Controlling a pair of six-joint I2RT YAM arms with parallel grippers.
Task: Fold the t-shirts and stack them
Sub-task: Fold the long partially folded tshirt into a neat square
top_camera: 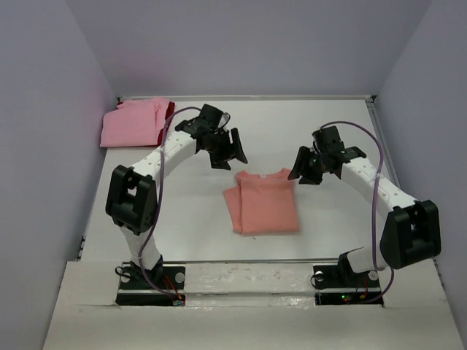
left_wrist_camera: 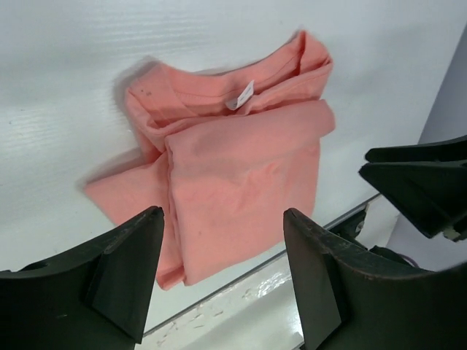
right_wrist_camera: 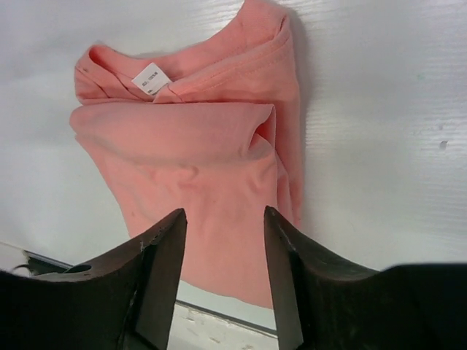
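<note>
Both hands are released: the left hand (top_camera: 229, 153) and the right hand (top_camera: 306, 171) hang with fingers spread and nothing between them. The salmon-orange t-shirt (top_camera: 263, 204) lies flat on the table (top_camera: 182, 226), below and between them. Its collar end sits nearest the fingertips and its body runs back toward the arm bases. Both wrist views show it folded into a rough rectangle, label up at the neck, with loose layers poking out along one long side.

I judge the fold done and the carry to the pile next. The lighter pink t-shirt (top_camera: 133, 124) sits folded far out beyond the left hand, on the side away from the right hand. The dark red t-shirt (top_camera: 170, 111) shows at its edge, apparently underneath.

To do this well I would bring each hand down on its own collar corner and pinch through every layer, not just the top flap. Then I would lift both together so the packet does not sag open. The untidy side needs a deep bite or it will trail.

Room is fair. There is bare table between the left hand and the pile, but the pile lies against the side wall (top_camera: 51, 146) near the back corner. The left hand should come in from the open side. The right hand has a long reach across, well apart from the pile.
</note>
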